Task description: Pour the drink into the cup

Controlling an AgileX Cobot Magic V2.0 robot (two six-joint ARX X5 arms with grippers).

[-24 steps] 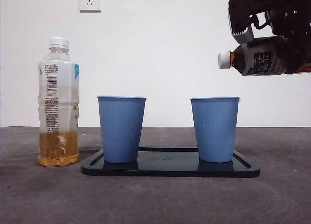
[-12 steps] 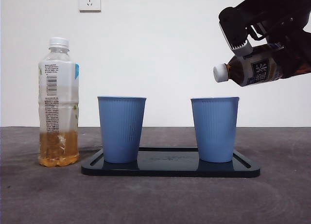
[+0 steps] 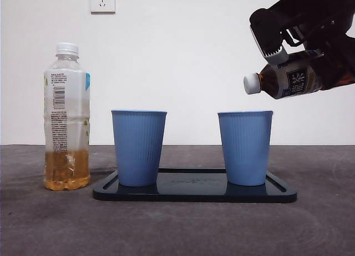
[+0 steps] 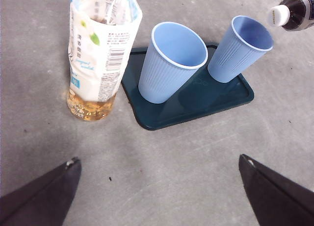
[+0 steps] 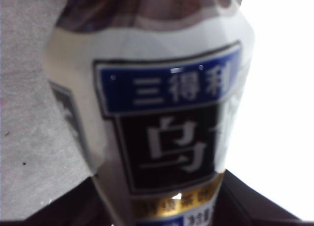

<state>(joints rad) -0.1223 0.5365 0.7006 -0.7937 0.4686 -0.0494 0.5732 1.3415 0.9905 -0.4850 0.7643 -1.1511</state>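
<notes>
My right gripper [image 3: 331,67] is shut on a dark tea bottle [image 3: 291,81] with a black and blue label, which fills the right wrist view [image 5: 162,113]. The bottle is tilted neck-down, its white cap [image 3: 252,84] on, a little above the rim of the right blue cup [image 3: 244,147]. In the left wrist view the cap [image 4: 280,14] sits just beside that cup [image 4: 240,49]. A second blue cup [image 3: 138,147] stands at the left. Both cups stand on a dark tray [image 3: 194,194]. My left gripper [image 4: 158,161] is open and empty, well back from the tray.
A clear bottle with a white label and some amber drink [image 3: 66,117] stands upright on the grey table, left of the tray; it also shows in the left wrist view [image 4: 100,54]. A white wall with a socket [image 3: 102,0] is behind.
The dark bottle has dropped lower and tipped neck-down toward the right cup, the cap moving slightly left. In the last half second it has hardly moved.
</notes>
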